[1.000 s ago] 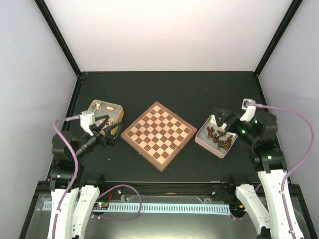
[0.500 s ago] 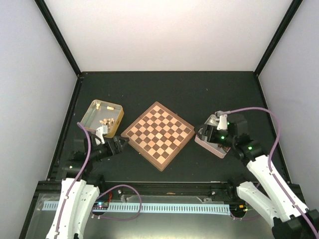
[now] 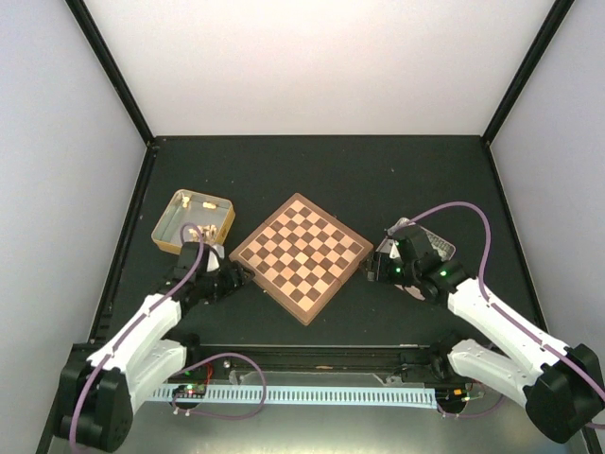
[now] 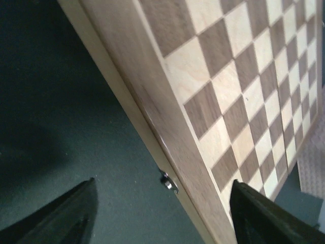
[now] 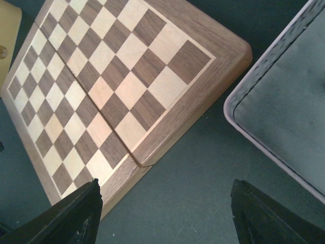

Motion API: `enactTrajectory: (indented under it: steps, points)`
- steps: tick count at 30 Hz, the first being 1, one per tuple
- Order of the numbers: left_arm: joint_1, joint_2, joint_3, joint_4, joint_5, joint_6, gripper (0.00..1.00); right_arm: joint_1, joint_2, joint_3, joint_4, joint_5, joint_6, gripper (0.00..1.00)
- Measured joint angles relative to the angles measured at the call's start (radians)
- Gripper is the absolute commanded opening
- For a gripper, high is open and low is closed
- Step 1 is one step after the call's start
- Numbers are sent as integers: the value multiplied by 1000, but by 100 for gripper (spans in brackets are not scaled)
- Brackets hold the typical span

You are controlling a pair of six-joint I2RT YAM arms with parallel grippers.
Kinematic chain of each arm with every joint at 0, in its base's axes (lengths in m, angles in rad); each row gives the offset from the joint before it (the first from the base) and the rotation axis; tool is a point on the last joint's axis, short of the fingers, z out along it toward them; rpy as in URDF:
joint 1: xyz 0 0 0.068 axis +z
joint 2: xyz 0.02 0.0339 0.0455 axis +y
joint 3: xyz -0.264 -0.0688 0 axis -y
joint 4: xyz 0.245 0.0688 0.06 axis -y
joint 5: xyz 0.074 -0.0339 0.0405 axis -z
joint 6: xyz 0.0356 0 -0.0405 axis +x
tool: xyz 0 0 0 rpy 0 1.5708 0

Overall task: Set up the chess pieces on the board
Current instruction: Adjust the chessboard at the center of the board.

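Board [image 3: 301, 257] betw L gripper [image 4: 162, 184] & R gripper [image 5: 164, 183], jaws spread wide

board [image 3: 301, 255] | tan-and-brown checks, reddish rim | flat, corner-on, central on table [image 3: 331, 170]

- Table [image 3: 312, 170]: dark, matte top, enclosed by pale walls [image 3: 321, 66] with black corner posts.
- Gold tray [image 3: 175, 225]: rectangular, at the left of the table, near the left edge.
- Pale pieces [image 3: 189, 200]: two small ones lying apart at the gold tray's far end.
- Pink tray [image 5: 238, 109]: rectangular with rounded corners, at the right of the table; grey lining inside.
- Blue strip [image 3: 312, 392]: perforated, along the near edge.
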Motion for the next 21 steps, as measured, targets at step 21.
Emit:
enactTrajectory:
  steps: [21]
  points:
    - [-4,455,88,271,53,41,37,-81,117,172,-127,446,63,44]
